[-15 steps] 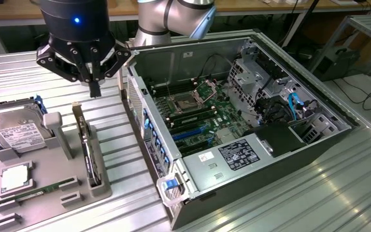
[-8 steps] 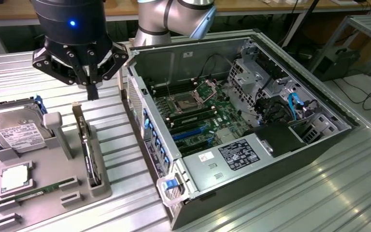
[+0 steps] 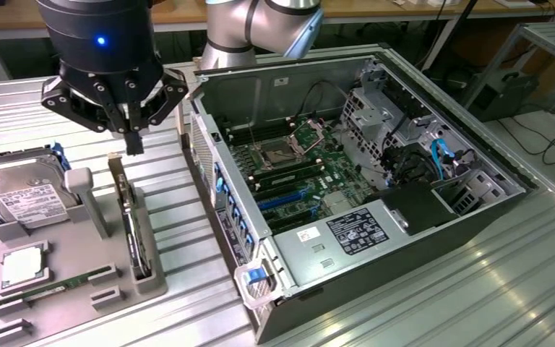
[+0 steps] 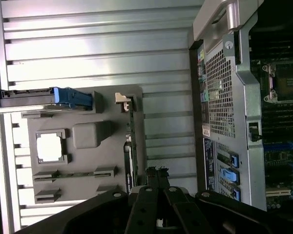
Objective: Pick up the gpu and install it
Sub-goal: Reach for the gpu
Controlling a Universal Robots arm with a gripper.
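Note:
The gpu point(image 3: 128, 213) stands on its thin edge in a slot of the grey parts holder point(image 3: 75, 289), on the exterior view's left. My gripper point(image 3: 133, 144) hangs just above the card's far end, fingers shut together with nothing between them. In the wrist view the gpu point(image 4: 129, 146) is a thin dark line along the holder's edge point(image 4: 83, 141), and the closed tips of the gripper point(image 4: 156, 171) sit close beside it. The open computer case point(image 3: 355, 181) lies to the exterior view's right, with its motherboard point(image 3: 297, 173) exposed.
The holder also carries a silver hard drive point(image 3: 17, 195) with blue rails, a CPU point(image 3: 25, 264) and a RAM stick point(image 3: 66, 284). The case's rear panel point(image 4: 224, 97) stands close to the holder. The ribbed metal table point(image 3: 509, 289) runs under everything.

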